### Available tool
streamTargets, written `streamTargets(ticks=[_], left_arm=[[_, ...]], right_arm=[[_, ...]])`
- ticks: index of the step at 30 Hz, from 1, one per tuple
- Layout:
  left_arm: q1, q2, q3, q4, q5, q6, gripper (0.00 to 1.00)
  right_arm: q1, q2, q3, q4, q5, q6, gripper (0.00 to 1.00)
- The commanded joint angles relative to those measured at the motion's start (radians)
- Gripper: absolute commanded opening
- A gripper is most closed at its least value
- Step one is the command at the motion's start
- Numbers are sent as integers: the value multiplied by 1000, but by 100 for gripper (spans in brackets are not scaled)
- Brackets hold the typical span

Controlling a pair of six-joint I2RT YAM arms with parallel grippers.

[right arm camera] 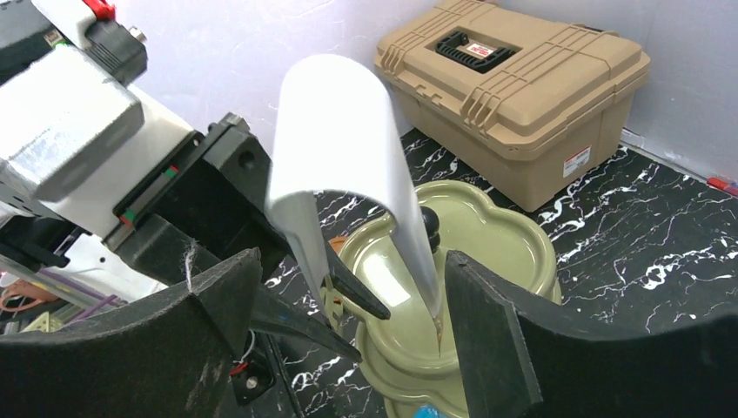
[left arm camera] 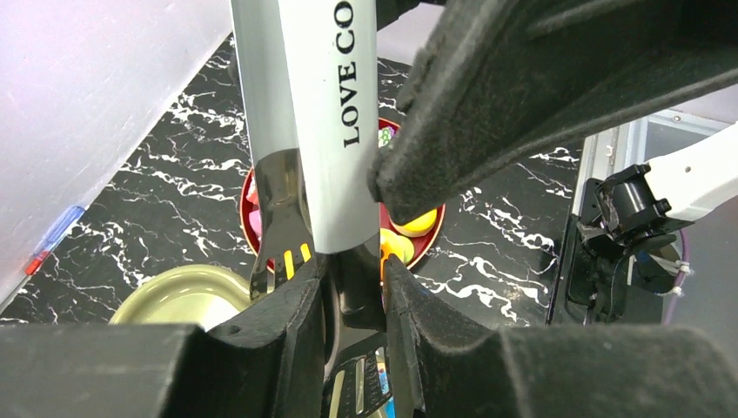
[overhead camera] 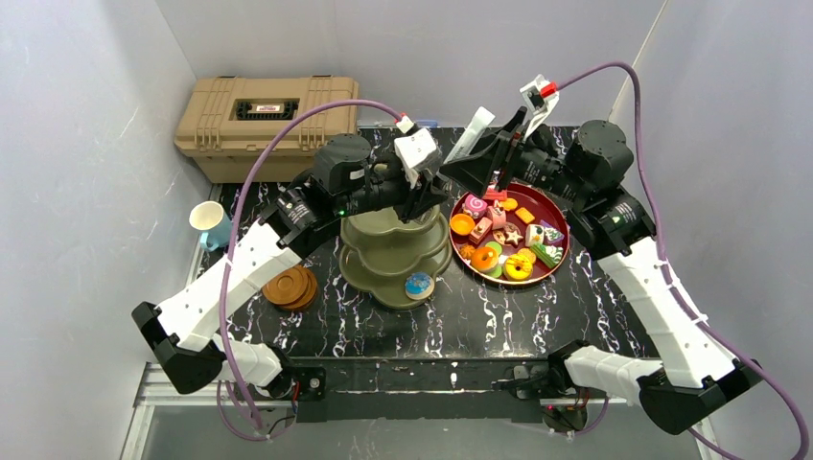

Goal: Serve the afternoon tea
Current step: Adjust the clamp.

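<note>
Left tool (left arm camera: pixel 352 287) clamps the white tongs (left arm camera: pixel 318 113); right tool (right arm camera: pixel 348 283) open around them — closing off-centre could wrench them loose.

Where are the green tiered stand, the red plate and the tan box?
green tiered stand (overhead camera: pixel 369 275), top view, bare lower tier.
red plate (overhead camera: pixel 560 256), top view, right rim.
tan box (overhead camera: pixel 216 120), top view, lid.

Both extended: left end effector (left arm camera: pixel 352 270) clamped, right end effector (right arm camera: pixel 352 261) wide

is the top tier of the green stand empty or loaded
Empty where visible: the right wrist view shows the top tier bare around the black knob; the white tongs hide part.
</note>
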Motion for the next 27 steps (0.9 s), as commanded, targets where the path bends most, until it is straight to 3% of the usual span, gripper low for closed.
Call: streamTargets(ticks=[1, 14, 21, 23, 25, 27], left_arm=[[-11, 3, 37, 14, -21, 16, 0], [-12, 17, 51, 15, -56, 66, 0], [-12, 22, 42, 17, -56, 91, 0], [-12, 23, 45, 11, -53, 92, 10], [-12, 24, 51, -3, -42, 87, 37], [-13, 26, 60, -18, -37, 75, 55]], right_arm=[[2, 13, 46, 59, 14, 13, 83], [2, 77, 38, 56, -21, 11, 74], [2, 80, 42, 42, -30, -2, 55], [2, 71, 43, 34, -18, -15, 47], [3, 62, 48, 13, 3, -37, 43], [2, 56, 58, -18, 29, -63, 40]])
